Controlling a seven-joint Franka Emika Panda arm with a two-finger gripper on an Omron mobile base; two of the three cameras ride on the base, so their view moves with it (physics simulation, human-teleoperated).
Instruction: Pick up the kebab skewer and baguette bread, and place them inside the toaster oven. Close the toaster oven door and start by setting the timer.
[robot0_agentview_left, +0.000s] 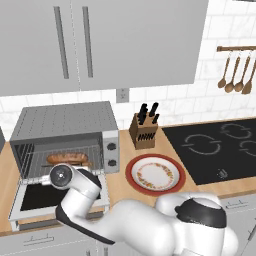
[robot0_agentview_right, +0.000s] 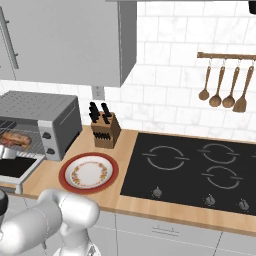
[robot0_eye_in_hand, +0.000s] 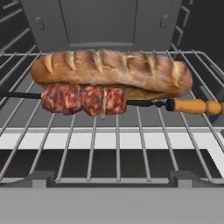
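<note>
Inside toaster oven (robot0_agentview_left: 65, 125): one baguette bread (robot0_eye_in_hand: 111, 72), one kebab skewer (robot0_eye_in_hand: 87, 99); both lay crosswise, skewer handle rightward in hand view; gripper jaws stood open, empty.

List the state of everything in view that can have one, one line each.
Oven: open, loaded.
Door: dropped flat, not yet closed.
Baguette: lying on the rack inside.
Skewer: on the rack, in front of the baguette.
Plate: on the counter, nothing on it.
Hand: open, holding nothing.

No readable text, labels, brands or numbers anywhere.
</note>
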